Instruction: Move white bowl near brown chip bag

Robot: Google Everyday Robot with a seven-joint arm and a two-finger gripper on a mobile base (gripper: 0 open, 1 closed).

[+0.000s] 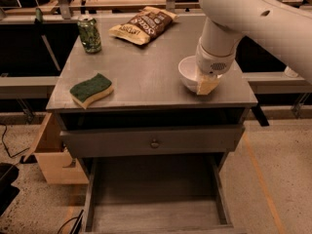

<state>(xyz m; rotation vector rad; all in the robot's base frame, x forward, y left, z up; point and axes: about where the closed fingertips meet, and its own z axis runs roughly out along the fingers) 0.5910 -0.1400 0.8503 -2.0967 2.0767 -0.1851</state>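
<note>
On the desk (pixel 146 67): 1 white bowl (pixel 187 72) near the right-front edge, 1 brown chip bag (pixel 144 24) at the back, well apart from it. Also 1 green can (pixel 89 34) back-left & 1 green-topped sponge (pixel 91 89) front-left. The 1 pincer (pixel 205 83) sits at the bowl's near-right rim; it's pinched shut.

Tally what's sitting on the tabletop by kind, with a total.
1 white bowl
1 brown chip bag
1 sponge
1 green can
Total: 4
The gripper is down at the white bowl's near-right rim.
</note>
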